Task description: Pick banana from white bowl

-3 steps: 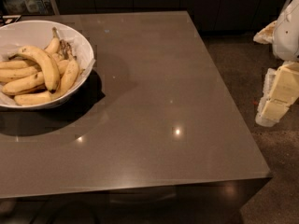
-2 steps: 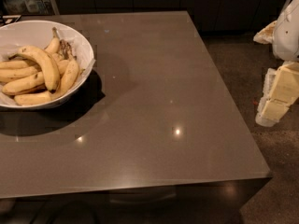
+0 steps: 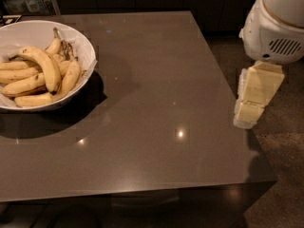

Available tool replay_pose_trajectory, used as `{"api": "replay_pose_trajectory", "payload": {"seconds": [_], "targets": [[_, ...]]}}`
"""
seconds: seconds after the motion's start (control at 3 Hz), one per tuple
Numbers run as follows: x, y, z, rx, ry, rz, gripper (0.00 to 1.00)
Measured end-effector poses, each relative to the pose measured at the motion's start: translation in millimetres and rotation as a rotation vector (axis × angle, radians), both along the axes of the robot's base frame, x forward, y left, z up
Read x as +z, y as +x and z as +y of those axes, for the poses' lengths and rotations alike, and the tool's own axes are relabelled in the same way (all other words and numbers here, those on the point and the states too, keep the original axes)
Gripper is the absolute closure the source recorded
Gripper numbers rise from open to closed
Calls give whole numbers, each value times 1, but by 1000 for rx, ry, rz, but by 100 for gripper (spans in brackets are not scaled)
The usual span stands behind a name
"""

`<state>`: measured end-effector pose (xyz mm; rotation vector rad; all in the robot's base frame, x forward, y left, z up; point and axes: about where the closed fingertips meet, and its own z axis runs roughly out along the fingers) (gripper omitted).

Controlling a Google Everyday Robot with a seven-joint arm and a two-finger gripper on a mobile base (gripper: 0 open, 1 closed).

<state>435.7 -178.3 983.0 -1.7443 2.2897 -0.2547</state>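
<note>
Presently, no contact is made. Gripper is held at the right of the view, just off the right edge of the table and well apart from the white bowl; whether it is open or closed cannot be told. Banana is found in the bowl at the table's left end, lying arched on top of several others. Handling, as judged: light, fairly firm but easily bruised, skin smooth, i.e. some slip risk. Hold is best taken across the thick mid-section, where the top is exposed; ends are crowded by neighbours.
</note>
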Motion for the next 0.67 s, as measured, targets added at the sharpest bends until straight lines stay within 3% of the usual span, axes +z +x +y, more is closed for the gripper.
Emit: {"api": "replay_pose_trajectory", "payload": {"seconds": [0.33, 0.67], "targets": [[-1, 7, 41, 20, -96, 5, 0], [3, 9, 83, 112, -134, 3, 0]]}}
